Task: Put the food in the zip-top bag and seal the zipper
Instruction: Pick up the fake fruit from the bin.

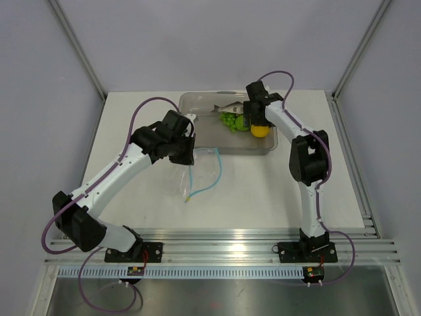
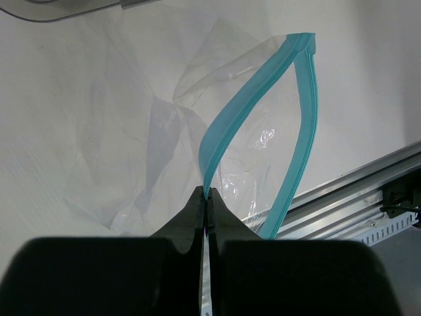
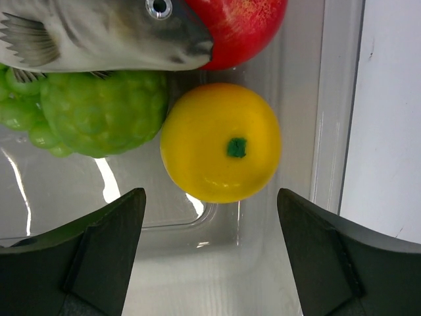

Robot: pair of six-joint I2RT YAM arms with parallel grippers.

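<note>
Limp bag [image 2: 131,131] is pinched at zipper [image 2: 243,99] by left gripper [image 2: 205,197]; slick, hard yellow fruit [image 3: 220,141] prob. best taken mid-girth by wide-open, empty right gripper [image 3: 210,197].

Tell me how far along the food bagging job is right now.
Done: the left jaws are shut on the zipper, holding the mouth of the zip-top bag apart. In hand: the right jaws hang open over the yellow fruit. Left: it, the fish, grape bunch and red fruit all lie in the tray; nothing is bagged, and the zipper is unsealed.

Fish [image 1: 230,106], grapes [image 1: 229,120], round fruit [image 1: 259,130] in tray [image 1: 196,108] right end; bag [image 1: 205,170] held up [image 1: 276,194] before tray.
</note>
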